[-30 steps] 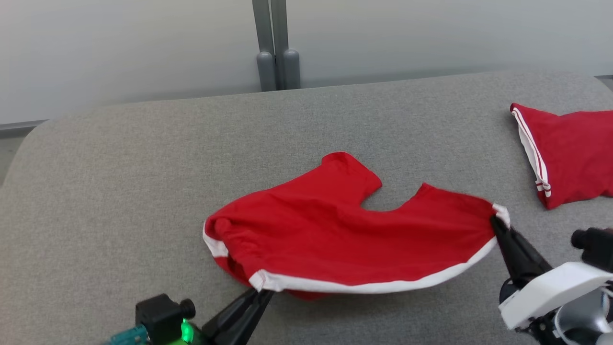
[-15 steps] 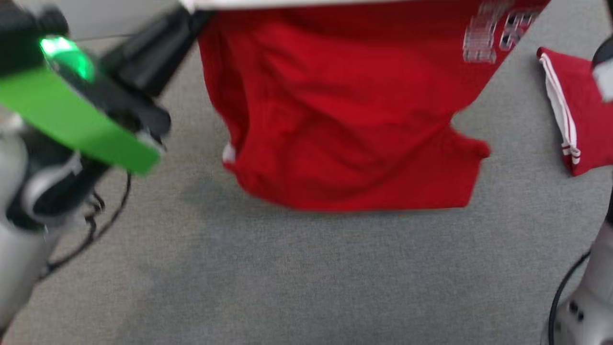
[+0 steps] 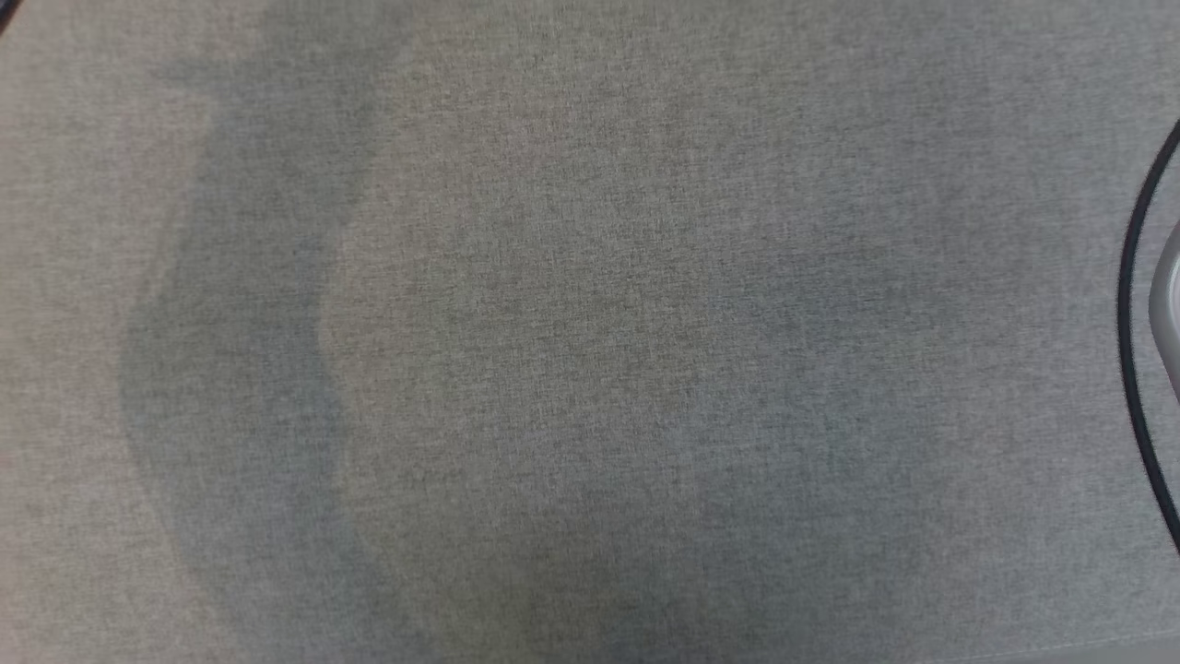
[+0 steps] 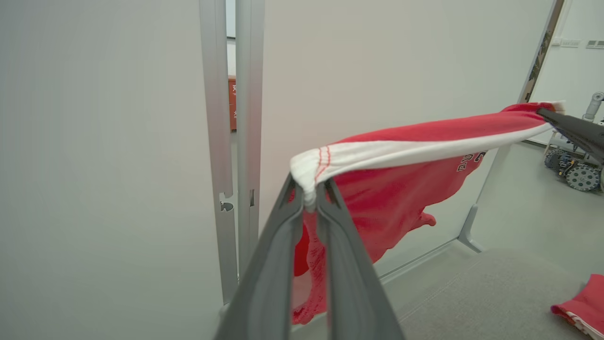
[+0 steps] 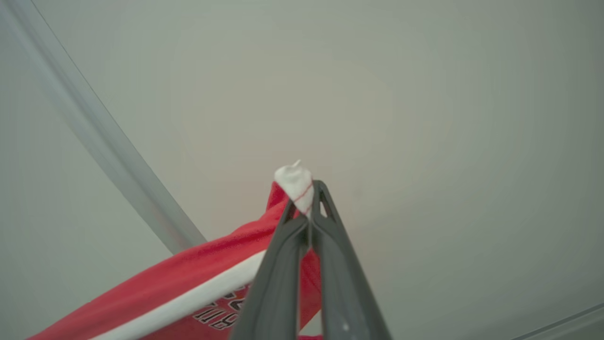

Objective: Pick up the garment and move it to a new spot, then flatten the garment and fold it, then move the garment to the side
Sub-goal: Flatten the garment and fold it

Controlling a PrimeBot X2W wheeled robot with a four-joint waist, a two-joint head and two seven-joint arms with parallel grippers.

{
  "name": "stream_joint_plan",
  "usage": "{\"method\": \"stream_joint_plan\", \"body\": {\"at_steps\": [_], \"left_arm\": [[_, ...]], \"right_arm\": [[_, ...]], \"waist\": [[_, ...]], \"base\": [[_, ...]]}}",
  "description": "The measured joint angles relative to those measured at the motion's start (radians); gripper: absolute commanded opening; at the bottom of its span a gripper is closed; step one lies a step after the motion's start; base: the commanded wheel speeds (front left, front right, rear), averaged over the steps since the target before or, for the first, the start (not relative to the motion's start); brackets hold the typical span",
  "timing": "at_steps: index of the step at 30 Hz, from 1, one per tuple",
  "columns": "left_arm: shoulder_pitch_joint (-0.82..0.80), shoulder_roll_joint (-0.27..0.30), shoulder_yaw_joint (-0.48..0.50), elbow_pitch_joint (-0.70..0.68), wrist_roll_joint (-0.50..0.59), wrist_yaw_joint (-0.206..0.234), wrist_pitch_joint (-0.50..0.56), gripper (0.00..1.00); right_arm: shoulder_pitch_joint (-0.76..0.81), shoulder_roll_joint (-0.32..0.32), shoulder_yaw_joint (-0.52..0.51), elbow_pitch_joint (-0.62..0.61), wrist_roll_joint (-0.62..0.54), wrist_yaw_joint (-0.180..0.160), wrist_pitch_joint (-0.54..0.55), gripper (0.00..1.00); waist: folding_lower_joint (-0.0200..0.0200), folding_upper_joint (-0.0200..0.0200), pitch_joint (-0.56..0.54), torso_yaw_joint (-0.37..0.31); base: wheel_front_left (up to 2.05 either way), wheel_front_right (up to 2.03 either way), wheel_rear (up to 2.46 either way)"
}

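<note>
The red garment with a white waistband hangs in the air, stretched between both grippers. In the left wrist view my left gripper is shut on one end of the white band. The right gripper's dark fingers pinch the other end at the far right of that view. In the right wrist view my right gripper is shut on a white corner of the garment, whose printed lettering faces the camera. The head view looks down on bare grey fabric surface.
A second folded red garment lies on the grey surface at the lower right of the left wrist view. A pale wall with a metal post stands behind. A black cable curves at the head view's right edge.
The garment went from lying on the grey surface to hanging high, held by both grippers. The head camera has tilted down, and the garment has passed out of the head view.
</note>
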Motion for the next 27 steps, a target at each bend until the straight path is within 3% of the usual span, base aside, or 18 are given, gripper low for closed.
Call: {"method": "stream_joint_plan", "body": {"at_steps": [4, 8, 13, 20, 27], "left_arm": [[0.04, -0.013, -0.089, 0.062, -0.017, -0.001, -0.042, 0.0], [0.167, 0.024, -0.217, 0.027, -0.08, 0.0, -0.078, 0.0], [0.345, 0.134, -0.406, -0.119, -0.126, 0.0, -0.15, 0.0], [0.67, 0.246, -0.548, -0.249, -0.138, 0.004, -0.27, 0.0], [1.046, 0.273, -0.599, -0.419, -0.124, 0.172, -0.295, 0.0]], "right_arm": [[0.034, -0.002, 0.005, 0.148, 0.048, -0.005, -0.11, 0.0], [0.179, -0.005, 0.013, 0.208, 0.125, -0.005, -0.195, 0.0], [0.461, -0.004, 0.039, 0.139, 0.243, -0.005, -0.24, 0.0], [0.934, -0.002, 0.122, -0.063, 0.407, 0.004, -0.228, 0.0], [1.415, -0.007, 0.176, -0.226, 0.556, 0.003, -0.197, 0.0]], "waist": [[0.0001, 0.0, 0.067, -0.001], [0.0002, 0.0, 0.095, -0.01], [0.0, 0.0, 0.068, -0.018], [-0.0003, 0.0, -0.043, -0.028], [-0.0003, 0.0, -0.219, -0.032]], "base": [[0.0, 0.0, 0.0], [0.0, 0.0, 0.0], [0.0, 0.0, 0.0], [0.0, 0.0, 0.0], [0.0, 0.0, 0.0]]}}
